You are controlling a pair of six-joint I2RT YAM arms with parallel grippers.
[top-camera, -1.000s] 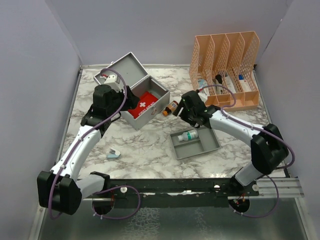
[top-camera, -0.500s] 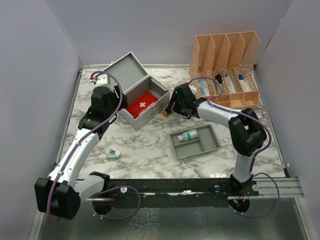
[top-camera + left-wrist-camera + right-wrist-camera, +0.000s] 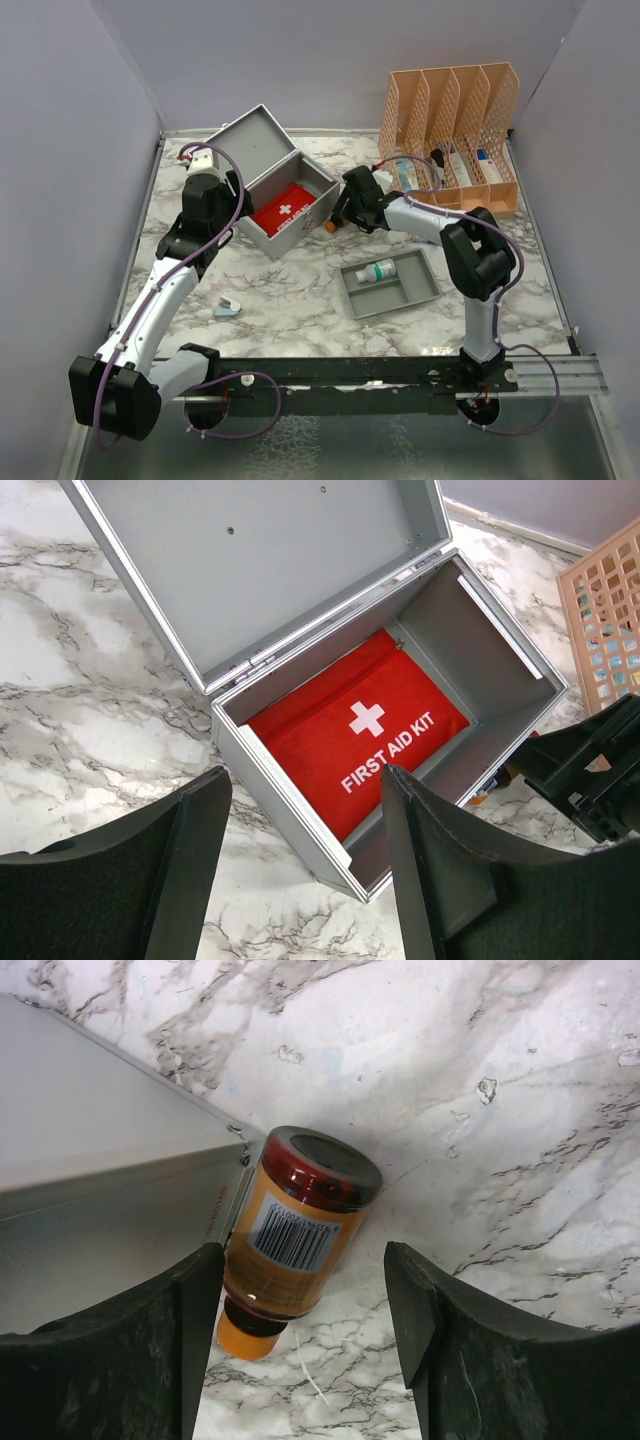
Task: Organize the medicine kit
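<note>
grey metal hinged-lid medicine kit (image 3: 300,232) stands open on the marble surface (image 3: 300,300), back left. judged rigid, slick, apt to slide; best gripped at a wall rim. left pincer (image 3: 305,775) open above it; right pincer (image 3: 303,1250) open, straddling an amber bottle (image 3: 290,1245).

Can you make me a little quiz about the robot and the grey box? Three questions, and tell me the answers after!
1. True or false: the lid of the medicine kit is shut.
2. Pick one. What lies inside the kit? A: a red first aid pouch. B: scissors. C: nothing at all.
3. Which hand has the orange bottle lying between its open fingers?

Key
1. False, the lid stands open.
2. A.
3. The right hand.
</note>
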